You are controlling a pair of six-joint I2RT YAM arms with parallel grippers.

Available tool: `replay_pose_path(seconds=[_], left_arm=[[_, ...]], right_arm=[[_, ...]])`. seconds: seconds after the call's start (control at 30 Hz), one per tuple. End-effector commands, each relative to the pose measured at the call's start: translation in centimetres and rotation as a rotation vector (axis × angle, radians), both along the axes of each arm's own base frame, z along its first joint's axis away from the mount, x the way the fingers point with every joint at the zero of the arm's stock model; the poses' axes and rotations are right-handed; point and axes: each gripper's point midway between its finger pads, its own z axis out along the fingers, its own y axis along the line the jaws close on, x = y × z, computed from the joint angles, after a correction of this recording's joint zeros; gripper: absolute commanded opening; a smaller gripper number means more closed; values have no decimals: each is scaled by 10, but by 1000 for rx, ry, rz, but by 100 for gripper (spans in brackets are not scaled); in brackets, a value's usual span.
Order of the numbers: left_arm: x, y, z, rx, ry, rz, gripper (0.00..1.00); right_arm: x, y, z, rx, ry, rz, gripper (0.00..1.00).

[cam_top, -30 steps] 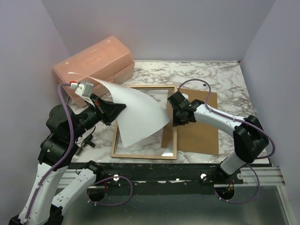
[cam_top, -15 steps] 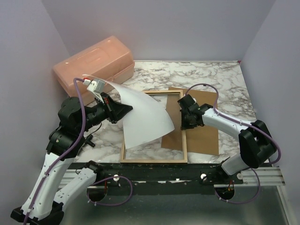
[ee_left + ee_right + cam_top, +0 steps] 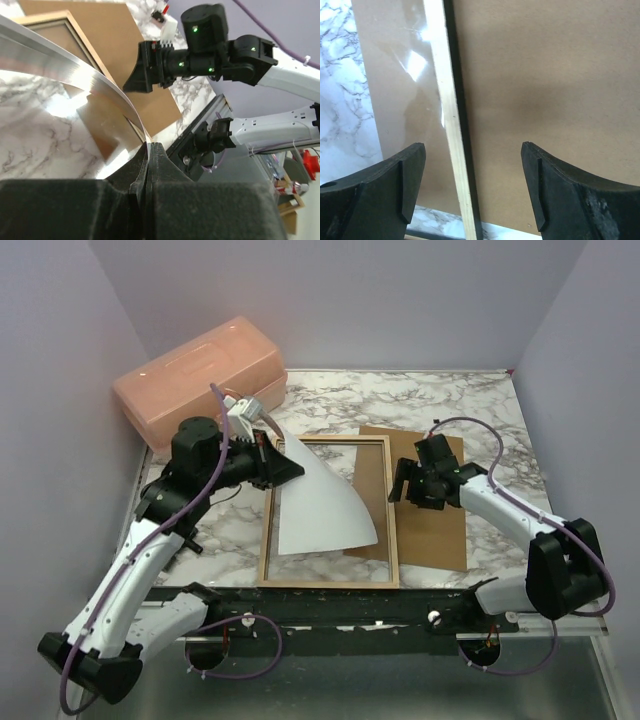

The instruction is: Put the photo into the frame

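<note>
The left gripper has its fingers pressed flat together on one edge of the photo, pinching the sheet between them. From that grip the photo arcs up and away in a broad curve. In the overhead view its plain white back faces up, and in the left wrist view its glossy side catches the light. The sheet hangs over most of the frame's width, with its lower edge down inside the frame's opening.

The right gripper has its fingers spread wide and holds nothing. In its wrist view they stand on either side of the frame's right rail, one over the glare inside the frame and the other over the brown backing board. I cannot tell whether they touch anything.

The frame lies flat with its tan wood side up, its lower rail just beside the near edge of the table. Its right side overlaps the backing board, which lies toward the table's right edge. A pink plastic box stands at the far left corner.
</note>
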Motion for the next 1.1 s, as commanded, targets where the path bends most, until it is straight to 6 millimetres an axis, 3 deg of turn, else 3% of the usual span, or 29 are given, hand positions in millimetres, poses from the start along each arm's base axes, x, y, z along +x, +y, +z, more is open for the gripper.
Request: replay_pose_path(seconds=[0.0,0.2,0.33,0.47,0.67,0.77,0.9,1.07], left_arm=[[0,-27,10,-26,31,-116,0],[-15,-50,42,-77,-53,-223,0],[-22,-45,30,-85,-60,-209,0],[-21,-39,-27,-31,40,-175,0],[-5,-21,-154,66,340,-42,0],[-2,-9,-197,138,453,-3,0],[9,11,-226,273,515,74,0],[23,28,-230,350,505,164,0]], right_arm=[[-4,1,5,139,17,-12,86],[-3,-19,5,236,39,-75,90],[-1,-28,5,283,46,-108,91],[0,-36,2,289,50,-127,91],[-3,-32,-4,323,71,-114,91],[-6,-30,-8,332,87,-99,91],[-6,-31,-10,329,92,-101,91],[-8,-31,-14,325,98,-106,91]])
